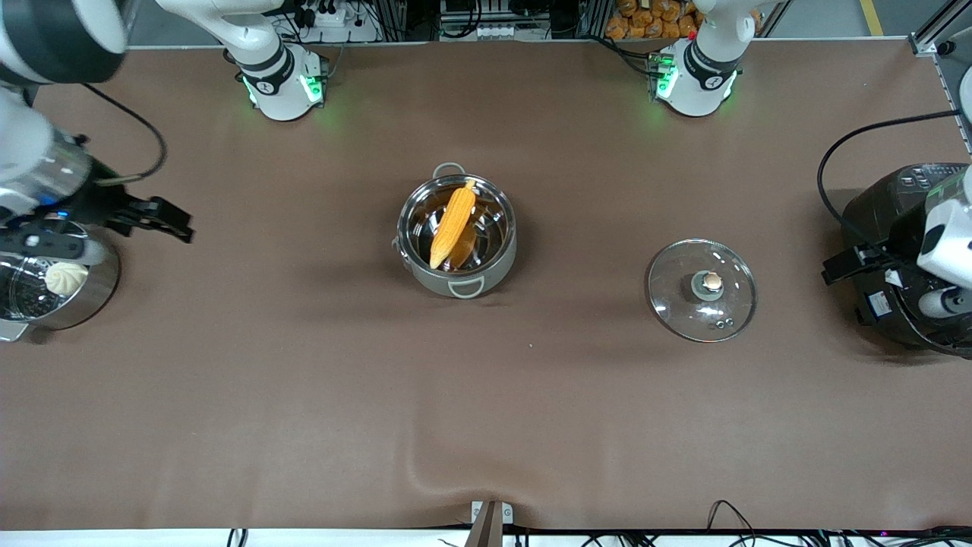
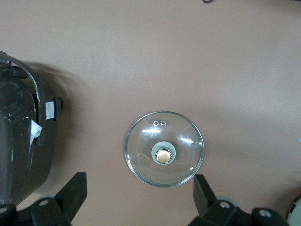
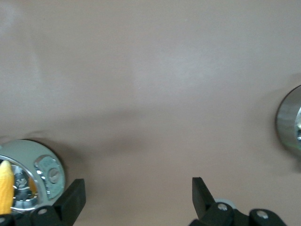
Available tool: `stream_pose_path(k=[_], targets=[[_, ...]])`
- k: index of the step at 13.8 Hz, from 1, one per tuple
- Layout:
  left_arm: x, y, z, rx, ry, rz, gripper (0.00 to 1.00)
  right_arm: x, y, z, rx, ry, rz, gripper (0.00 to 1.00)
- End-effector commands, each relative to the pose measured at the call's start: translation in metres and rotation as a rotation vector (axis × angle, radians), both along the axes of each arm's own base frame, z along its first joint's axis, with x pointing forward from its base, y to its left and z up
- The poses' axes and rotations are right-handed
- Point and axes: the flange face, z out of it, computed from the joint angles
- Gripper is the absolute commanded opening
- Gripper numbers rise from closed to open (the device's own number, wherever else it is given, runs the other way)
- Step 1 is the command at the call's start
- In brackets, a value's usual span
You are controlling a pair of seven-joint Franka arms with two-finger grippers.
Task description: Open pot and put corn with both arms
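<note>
Nearest to the camera we see the glass lid point(image 1: 702, 289), lying flat on the table point(image 1: 304, 395) with its knob up, toward the left arm's end. The pot point(image 1: 457, 235) stands uncovered in the middle, and the corn point(image 1: 453, 223) lies inside it, leaning on the rim. The left gripper point(image 2: 138, 197) hangs over the rice cooker point(image 1: 904, 251), jaws wide and empty. The right gripper point(image 1: 156, 219) is beside the steamer pot point(image 1: 53, 285) with its bun point(image 1: 66, 278), also spread wide and empty.
</note>
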Motion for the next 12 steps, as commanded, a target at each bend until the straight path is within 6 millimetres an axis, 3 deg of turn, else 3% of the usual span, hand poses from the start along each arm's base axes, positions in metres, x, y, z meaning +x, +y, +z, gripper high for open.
stream_pose_path(k=[1,5,12], targets=[[-0.023,0.002,0.025,-0.018,0.013,-0.046,1.0,-0.013,-0.039,0.015,-0.004,-0.019,0.056,1.0],[-0.042,0.003,0.032,-0.012,0.048,-0.095,1.0,-0.021,-0.08,0.016,-0.008,-0.019,0.066,1.0],[-0.063,-0.002,0.034,-0.028,0.023,-0.096,1.0,-0.025,-0.083,0.018,-0.01,-0.005,0.097,1.0]])
